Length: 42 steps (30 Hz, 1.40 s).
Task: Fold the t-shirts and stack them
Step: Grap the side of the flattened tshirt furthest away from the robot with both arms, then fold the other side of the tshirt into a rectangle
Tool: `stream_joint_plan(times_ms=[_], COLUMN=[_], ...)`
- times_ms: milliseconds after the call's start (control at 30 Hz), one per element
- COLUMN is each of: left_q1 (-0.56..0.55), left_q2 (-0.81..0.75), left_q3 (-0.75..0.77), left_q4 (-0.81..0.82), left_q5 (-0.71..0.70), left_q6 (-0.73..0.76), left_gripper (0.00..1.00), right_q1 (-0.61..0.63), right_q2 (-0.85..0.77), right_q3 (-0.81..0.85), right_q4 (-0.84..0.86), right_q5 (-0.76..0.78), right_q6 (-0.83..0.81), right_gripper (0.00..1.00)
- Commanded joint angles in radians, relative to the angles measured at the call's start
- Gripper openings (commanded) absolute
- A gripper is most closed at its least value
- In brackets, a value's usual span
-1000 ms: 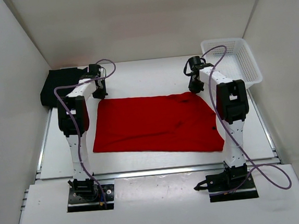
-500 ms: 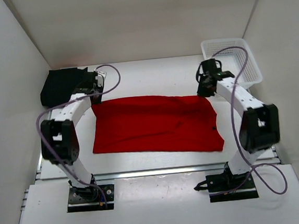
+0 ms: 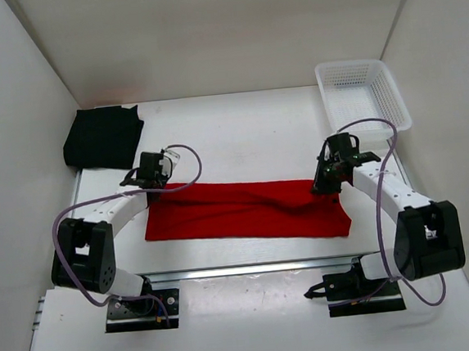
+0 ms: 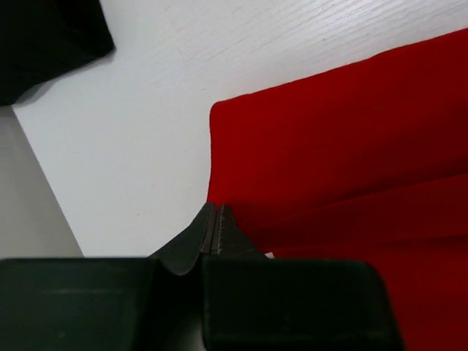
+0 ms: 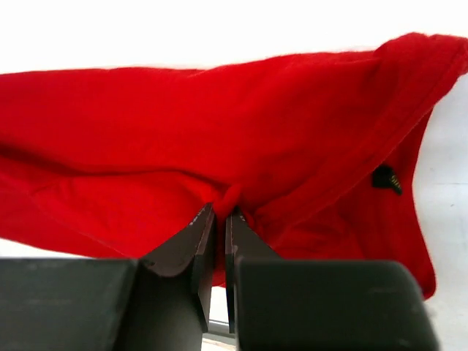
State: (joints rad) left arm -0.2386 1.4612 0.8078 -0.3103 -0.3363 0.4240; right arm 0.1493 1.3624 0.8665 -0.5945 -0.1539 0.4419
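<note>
Across the middle of the white bench point(image 3: 247, 133) the soft red cloth t-shirt point(image 3: 246, 215) lies half doubled, its far edge nipped at each corner by the closed left hand point(image 4: 216, 223) and closed right hand point(image 5: 218, 216), seemingly so the fold lands even and square.

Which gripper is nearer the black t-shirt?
Left. The left gripper pinches the red t-shirt close to the black t-shirt; the right gripper pinches it far to the right.

We find no readable text, brand or number in any view. Only candidate: a small black tag point(image 5: 385, 178) on the red t-shirt point(image 5: 219, 124), carrying a yellowish mark too small for us to read.
</note>
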Motion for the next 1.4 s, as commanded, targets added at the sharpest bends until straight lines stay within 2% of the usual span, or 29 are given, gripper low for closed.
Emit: stream_joint_plan(times_ms=[0, 133, 200, 367, 500, 600, 700, 900, 1033, 1333, 1367], left_q1=[-0.001, -0.016, -0.024, -0.028, -0.024, -0.021, -0.024, -0.016, -0.021, -0.024, -0.031], left_q2=[-0.061, -0.029, 0.003, 0.198, 0.271, 0.252, 0.196, 0.075, 0.016, -0.007, -0.006], left_q3=[-0.021, 0.031, 0.066, 0.284, 0.399, 0.363, 0.251, 0.067, -0.037, -0.096, -0.102], left_q4=[0.121, 0.174, 0.211, 0.240, 0.232, 0.263, 0.299, 0.275, 0.237, 0.156, 0.154], left_q5=[-0.072, -0.055, -0.052, -0.113, -0.125, -0.126, -0.113, -0.101, -0.086, -0.067, -0.061], left_q6=[0.059, 0.067, 0.065, 0.044, 0.030, 0.041, 0.073, 0.105, 0.127, 0.140, 0.145], left_gripper=[0.00, 0.00, 0.00, 0.00, 0.00, 0.00, 0.00, 0.00, 0.00, 0.00, 0.03], right_q1=[-0.010, -0.031, -0.053, -0.099, -0.113, -0.100, -0.106, -0.085, -0.085, -0.062, -0.065], right_q2=[-0.062, -0.005, 0.039, 0.205, 0.268, 0.254, 0.199, 0.049, -0.003, -0.017, -0.014], right_q3=[-0.035, 0.000, 0.073, 0.287, 0.393, 0.373, 0.267, 0.036, -0.047, -0.119, -0.126], right_q4=[0.064, 0.094, 0.094, 0.082, 0.070, 0.067, 0.082, 0.110, 0.114, 0.136, 0.134], right_q5=[-0.047, -0.059, -0.058, -0.044, -0.048, -0.041, -0.059, -0.087, -0.104, -0.124, -0.131], right_q6=[0.021, 0.020, 0.008, -0.029, -0.040, -0.040, -0.026, 0.023, 0.035, 0.046, 0.047], right_gripper=[0.00, 0.00, 0.00, 0.00, 0.00, 0.00, 0.00, 0.00, 0.01, 0.00, 0.01])
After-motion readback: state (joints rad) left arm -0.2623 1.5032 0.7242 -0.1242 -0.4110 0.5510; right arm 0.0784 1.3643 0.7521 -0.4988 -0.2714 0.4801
